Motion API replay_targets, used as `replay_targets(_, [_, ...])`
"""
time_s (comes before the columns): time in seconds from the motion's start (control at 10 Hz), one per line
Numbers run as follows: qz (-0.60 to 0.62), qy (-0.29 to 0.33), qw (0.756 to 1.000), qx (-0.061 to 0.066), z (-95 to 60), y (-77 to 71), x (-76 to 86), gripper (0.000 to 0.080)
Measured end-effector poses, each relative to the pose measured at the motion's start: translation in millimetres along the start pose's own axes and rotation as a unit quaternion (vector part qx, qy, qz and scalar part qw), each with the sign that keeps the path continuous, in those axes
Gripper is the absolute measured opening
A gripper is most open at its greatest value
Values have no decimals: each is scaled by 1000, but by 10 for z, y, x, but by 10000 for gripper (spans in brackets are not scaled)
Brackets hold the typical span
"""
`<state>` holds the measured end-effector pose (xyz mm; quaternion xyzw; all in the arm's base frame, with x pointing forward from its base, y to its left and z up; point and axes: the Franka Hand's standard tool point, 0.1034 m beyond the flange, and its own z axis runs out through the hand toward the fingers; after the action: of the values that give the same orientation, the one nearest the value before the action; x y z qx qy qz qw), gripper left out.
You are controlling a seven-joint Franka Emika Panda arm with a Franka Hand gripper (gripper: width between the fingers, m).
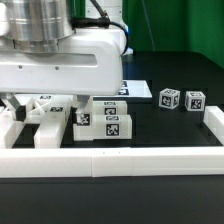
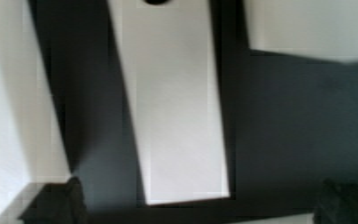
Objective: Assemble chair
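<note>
The chair is in loose white parts. In the wrist view a long flat white bar lies on the black table, and its near end sits between my fingertips. My gripper is open, with one dark fingertip on either side of that end and not touching it. Another white part lies alongside the bar, and a third sits beyond it. In the exterior view my arm hangs low over a cluster of tagged white parts at the exterior view's left.
Two small tagged white cubes stand apart at the exterior view's right. A long low white border wall runs along the front. The marker board lies behind the parts.
</note>
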<state>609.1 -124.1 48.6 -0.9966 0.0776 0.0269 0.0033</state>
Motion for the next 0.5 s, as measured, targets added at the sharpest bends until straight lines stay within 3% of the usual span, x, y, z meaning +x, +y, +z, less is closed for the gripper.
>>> replay_targets(0.1, [-15, 29, 999, -8, -20, -11, 2, 649])
replay_targets(0.5, [-3, 44, 999, -7, -37, -22, -71, 649])
